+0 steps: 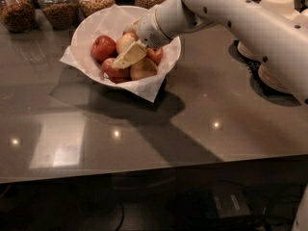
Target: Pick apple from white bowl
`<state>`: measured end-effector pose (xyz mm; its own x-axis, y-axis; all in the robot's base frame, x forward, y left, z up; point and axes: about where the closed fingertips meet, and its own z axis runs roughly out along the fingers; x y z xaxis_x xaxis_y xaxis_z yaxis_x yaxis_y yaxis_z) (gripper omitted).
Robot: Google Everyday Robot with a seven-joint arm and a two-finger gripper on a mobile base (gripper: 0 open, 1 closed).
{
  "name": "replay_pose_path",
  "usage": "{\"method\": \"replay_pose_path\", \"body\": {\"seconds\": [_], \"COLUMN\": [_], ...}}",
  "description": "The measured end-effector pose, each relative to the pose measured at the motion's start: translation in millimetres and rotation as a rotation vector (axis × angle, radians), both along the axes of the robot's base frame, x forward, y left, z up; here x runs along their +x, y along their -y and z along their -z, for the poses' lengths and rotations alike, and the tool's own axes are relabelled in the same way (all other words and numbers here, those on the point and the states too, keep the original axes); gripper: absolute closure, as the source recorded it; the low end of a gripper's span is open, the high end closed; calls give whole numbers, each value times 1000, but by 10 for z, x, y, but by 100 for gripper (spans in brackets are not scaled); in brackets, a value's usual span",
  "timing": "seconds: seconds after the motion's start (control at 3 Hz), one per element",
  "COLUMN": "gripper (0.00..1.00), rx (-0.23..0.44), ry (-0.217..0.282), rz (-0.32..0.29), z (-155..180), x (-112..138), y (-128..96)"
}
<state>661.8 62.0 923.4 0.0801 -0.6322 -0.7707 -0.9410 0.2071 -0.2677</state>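
The white bowl (85, 29), lined with white paper whose corners stick out, stands at the back left of the dark table. It holds several apples. The pale yellow apple with red blush (124, 42) lies near the middle, partly hidden by my gripper. A dark red apple (103, 47) lies to its left and a smaller yellowish apple (144, 69) at the front. My gripper (128, 57) reaches in from the right, down among the apples, its cream tip lying just in front of the pale apple.
Several glass jars of grains (60, 7) stand behind the bowl. Stacked tan paper bowls (276, 6) stand at the back right, partly behind my white arm (240, 18). The table's front edge (154, 170) runs across the lower frame.
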Motion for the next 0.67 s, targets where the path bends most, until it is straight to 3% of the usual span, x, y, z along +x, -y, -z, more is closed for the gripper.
{"method": "replay_pose_path", "body": {"seconds": [0.67], "gripper": [34], "rx": [-14], "ry": [-23], "rz": [4], "z": [126], "x": [29], "y": [-1]}}
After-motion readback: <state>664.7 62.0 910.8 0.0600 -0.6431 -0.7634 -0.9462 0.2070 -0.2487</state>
